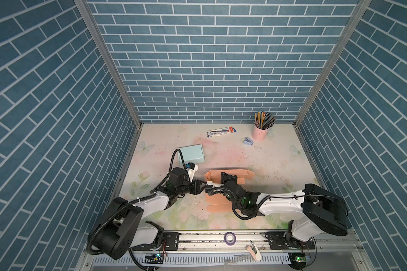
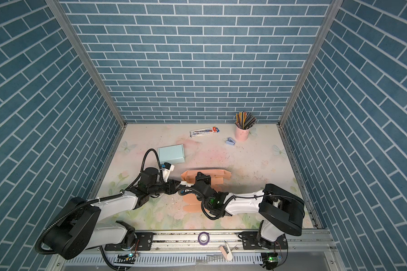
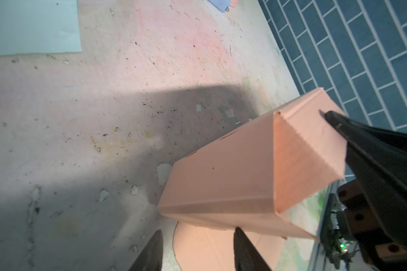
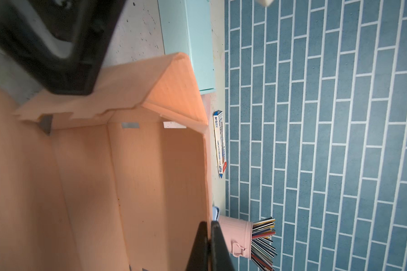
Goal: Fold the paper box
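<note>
the paper box [image 1: 244, 174] is found near the middle of the table [image 1: 268, 159], half formed: its far wall is raised, while a flat panel lies toward 6 o'clock in both top views. its long axis is laid from 9 to 3 o'clock.

the deciding relation is judged to be this: the box's 9 o'clock end lies directly at 3 o'clock from the left gripper [image 1: 203, 187], just beside its tips, so the left arm is the nearer one for that end. in the left wrist view its fingers are seen parted, with nothing caught between them. only the flat flap on the table is seen through the gap, and the folded corner of the box stands just ahead.

the right gripper [image 4: 208, 223] is seen pressed together on the top edge of the far wall, which is held upright by it. the right forearm is stretched low from 3 toward 9 o'clock, with the wrist turned so that the fingers point to 12 o'clock.

the left forearm is brought in from 7 o'clock, with the wrist bent toward 3 o'clock. the next step is judged to be the tucking of the 9 o'clock end wall, for which a short advance toward 3 o'clock would be needed. the teal box [image 1: 190, 153], at 11 o'clock from the left gripper, is apart from the paper box.
</note>
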You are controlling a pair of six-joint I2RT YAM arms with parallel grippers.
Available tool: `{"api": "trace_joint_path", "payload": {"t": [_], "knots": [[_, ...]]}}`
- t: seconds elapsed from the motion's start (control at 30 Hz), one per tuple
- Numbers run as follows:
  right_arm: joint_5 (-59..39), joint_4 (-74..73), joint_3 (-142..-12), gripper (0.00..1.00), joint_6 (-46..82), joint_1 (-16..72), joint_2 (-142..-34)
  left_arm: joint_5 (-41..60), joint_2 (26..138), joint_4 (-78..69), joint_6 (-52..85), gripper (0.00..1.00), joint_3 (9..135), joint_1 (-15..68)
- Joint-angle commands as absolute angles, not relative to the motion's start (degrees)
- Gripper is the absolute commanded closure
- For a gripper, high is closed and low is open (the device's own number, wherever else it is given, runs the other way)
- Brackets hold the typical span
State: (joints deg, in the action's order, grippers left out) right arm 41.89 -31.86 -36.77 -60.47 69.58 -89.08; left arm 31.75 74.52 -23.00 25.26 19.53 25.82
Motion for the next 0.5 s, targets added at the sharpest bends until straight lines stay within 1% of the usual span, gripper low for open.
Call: {"api": "trace_joint_path", "payload": {"t": [0.0, 0.1, 0.2, 0.3, 0.47], "knots": [[42.14, -35.23, -35.81, 1.00, -62.93, 70.82, -90.23, 28.70, 74.35, -23.84, 22.40, 0.43, 18.73, 26.02], [41.72, -35.42, -35.35, 1.00, -62.62, 71.50, -90.11, 27.55, 75.27, -25.24, 21.28, 0.40, 18.81, 26.03], [41.11, -34.62, -35.30, 1.00, -61.67, 71.96, -89.80, 27.25, 76.95, -27.80, 20.76, 0.40, 19.12, 26.07], [40.78, -32.96, -35.81, 1.00, -60.34, 72.00, -89.71, 29.15, 78.12, -30.89, 20.83, 0.40, 19.26, 26.37], [40.26, -31.11, -36.21, 1.00, -59.16, 72.05, -89.04, 29.22, 76.15, -31.20, 19.32, 0.41, 19.01, 29.53]]}}
